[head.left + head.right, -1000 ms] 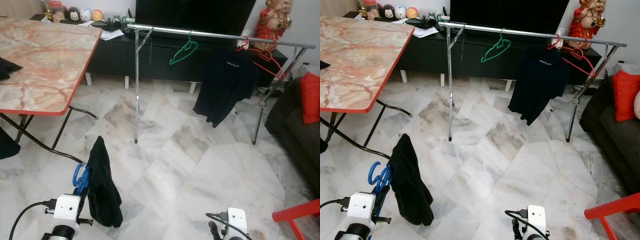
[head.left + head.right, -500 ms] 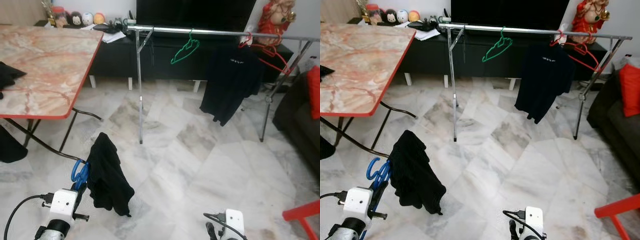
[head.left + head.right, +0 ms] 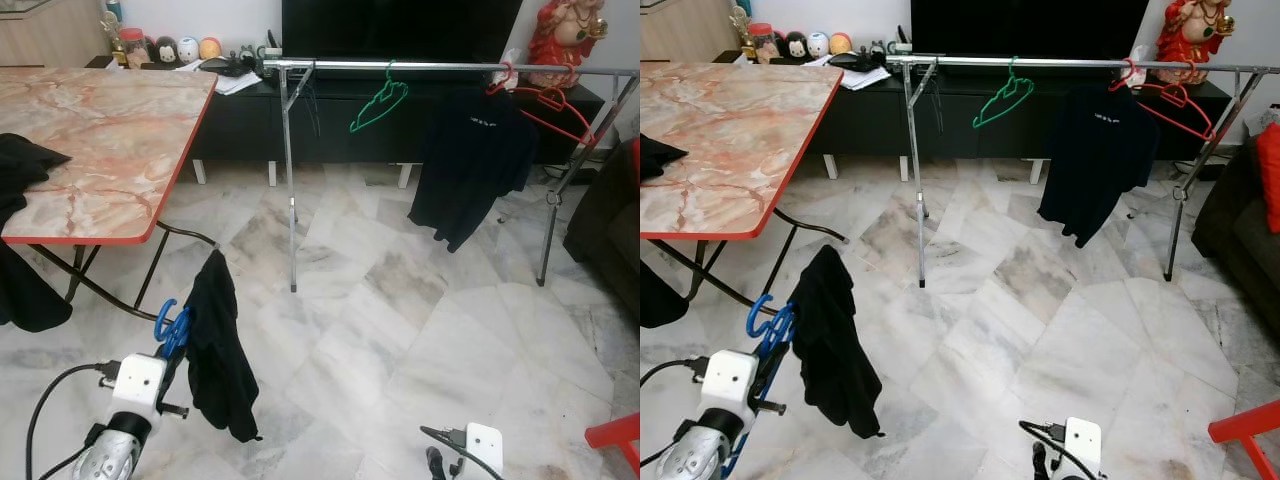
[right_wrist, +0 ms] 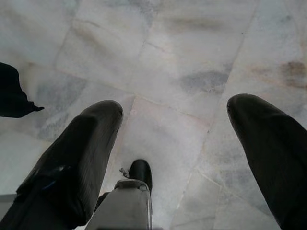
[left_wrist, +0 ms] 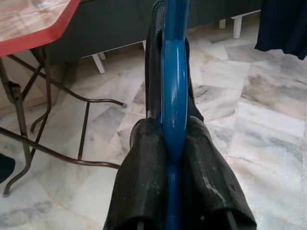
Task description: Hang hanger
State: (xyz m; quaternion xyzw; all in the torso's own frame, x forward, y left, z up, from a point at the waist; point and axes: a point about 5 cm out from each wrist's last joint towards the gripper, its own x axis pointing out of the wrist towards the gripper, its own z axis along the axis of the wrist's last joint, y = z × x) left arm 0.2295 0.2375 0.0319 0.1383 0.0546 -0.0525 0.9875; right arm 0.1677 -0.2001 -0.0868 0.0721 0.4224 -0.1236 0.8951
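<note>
My left gripper (image 5: 173,143) is shut on a blue hanger (image 3: 172,327) that carries a black garment (image 3: 216,350), held low at the front left over the floor. The hanger's blue bar (image 5: 173,81) runs between the two black fingers (image 5: 144,182). A silver clothes rail (image 3: 440,66) stands further ahead, across the room. On it hang a green hanger (image 3: 378,102), a black T-shirt (image 3: 470,160) and a red hanger (image 3: 545,100). My right gripper (image 4: 177,139) is open over the marble floor, low at the front right.
A marble-topped folding table (image 3: 95,140) with red edge stands at the left, dark cloth (image 3: 20,170) draped on it. A black TV cabinet (image 3: 330,110) sits behind the rail. A dark sofa (image 3: 1240,220) is at the right and a red chair corner (image 3: 615,435) at the lower right.
The whole scene has shifted as the camera moved and tilted up. The garment on the blue hanger swung out to the right, then settled back to hang straight.
</note>
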